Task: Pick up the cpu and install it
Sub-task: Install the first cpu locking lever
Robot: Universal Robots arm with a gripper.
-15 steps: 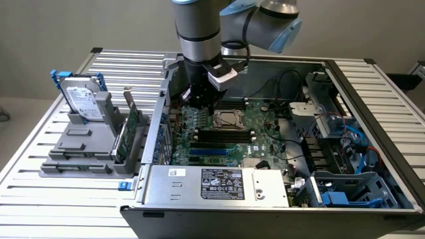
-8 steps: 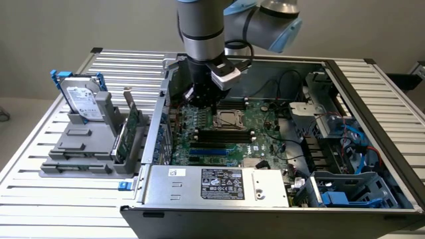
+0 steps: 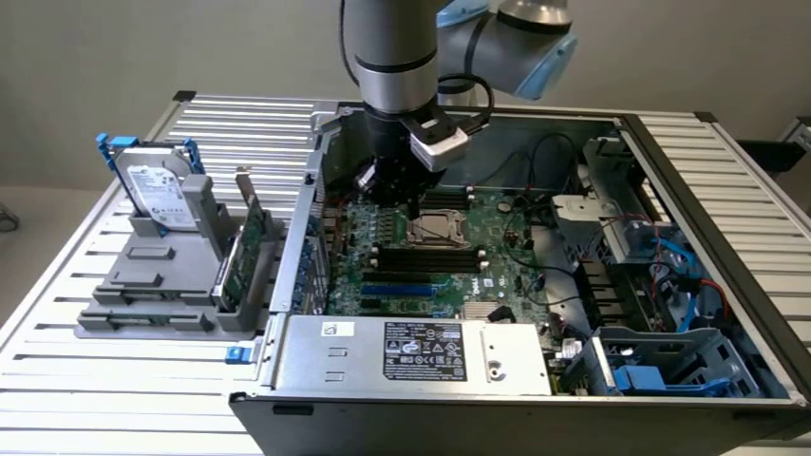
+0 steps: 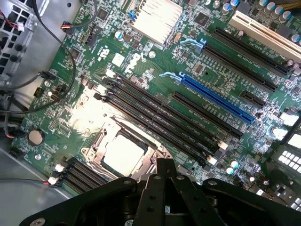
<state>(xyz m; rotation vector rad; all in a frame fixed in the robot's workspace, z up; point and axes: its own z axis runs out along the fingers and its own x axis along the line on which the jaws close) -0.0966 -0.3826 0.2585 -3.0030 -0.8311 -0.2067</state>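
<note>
Cpu seated flat in motherboard socket, just below pincer; pincer closed, gripping nothing.

Robotics lab or electronics assembly test bench. Ribbed aluminium slat table, open dark-grey desktop computer case with green motherboard exposed, grey plastic parts fixture holding a hard drive, plain grey wall behind.

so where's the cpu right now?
The cpu sits in the motherboard socket inside the case, beside the black memory slots, just ahead of the shut gripper.
</note>
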